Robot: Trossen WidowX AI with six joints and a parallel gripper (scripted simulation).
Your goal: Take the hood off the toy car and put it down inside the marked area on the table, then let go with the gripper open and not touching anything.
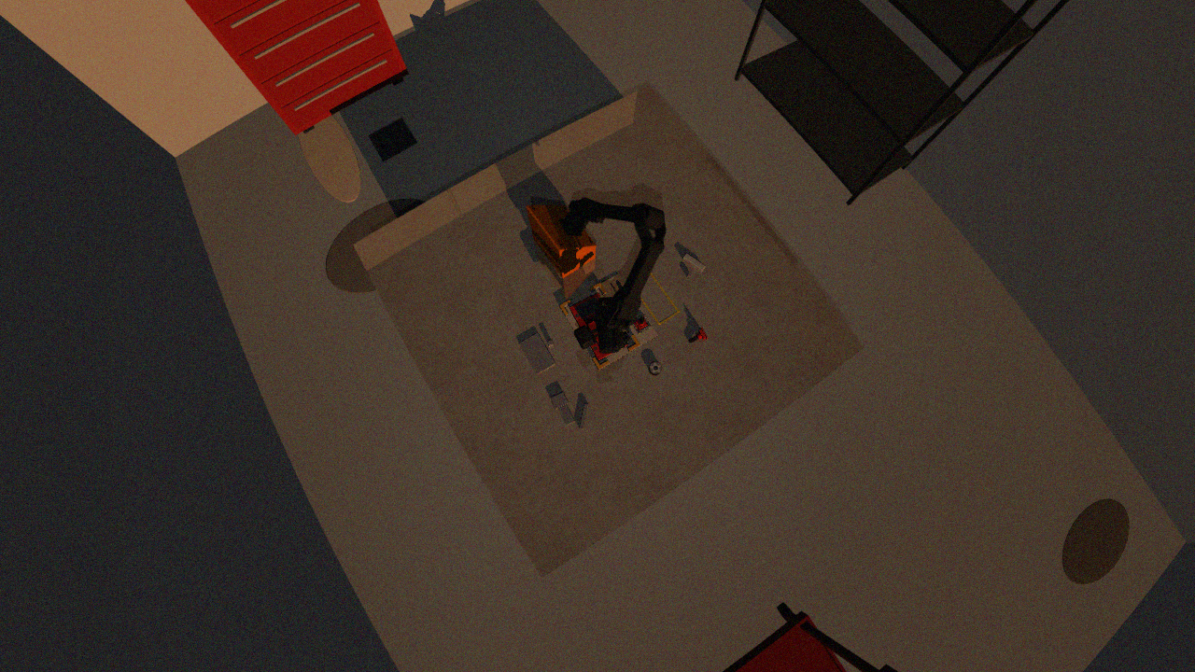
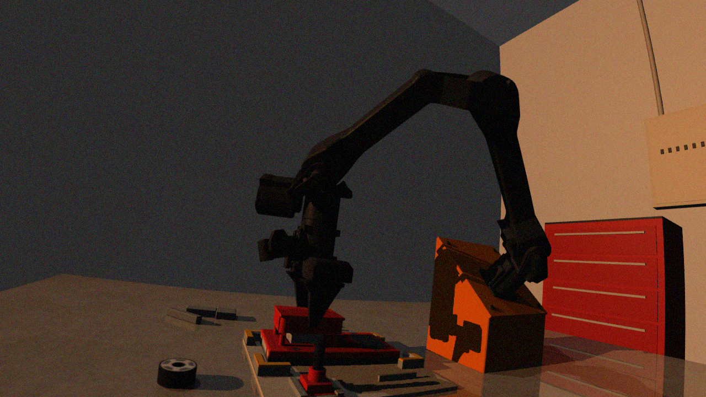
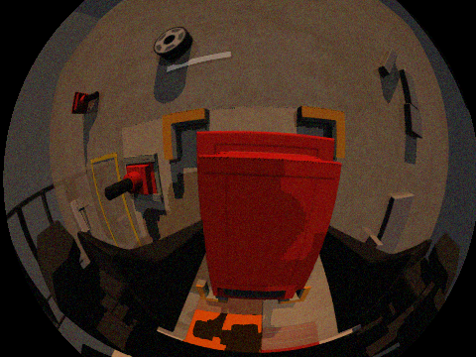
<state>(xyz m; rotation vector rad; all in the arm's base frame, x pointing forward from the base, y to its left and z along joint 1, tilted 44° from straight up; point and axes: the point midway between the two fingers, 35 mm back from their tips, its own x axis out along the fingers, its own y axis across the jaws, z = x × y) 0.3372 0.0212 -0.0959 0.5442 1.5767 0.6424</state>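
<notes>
The red hood (image 2: 301,315) (image 3: 258,208) is raised a little above the red toy car body (image 2: 345,352), with a gap and short posts showing under it in the exterior view. My gripper (image 2: 308,316) (image 3: 265,229) points down and is shut on the hood, one finger on each side. In the wrist view the hood hides most of the car. The marked area is a yellow outline (image 1: 668,319) (image 3: 104,158) on the table, left of the car in the wrist view; I see nothing inside it.
Beside the car, a red part with a black handle (image 2: 316,382) (image 3: 145,179) stands up. Yellow corner brackets (image 2: 268,366) (image 3: 188,116) surround the car. A wheel (image 1: 654,368) (image 2: 176,373) (image 3: 172,43) and a small red part (image 1: 698,335) (image 3: 79,102) lie nearby. An orange box (image 2: 513,340) stands behind.
</notes>
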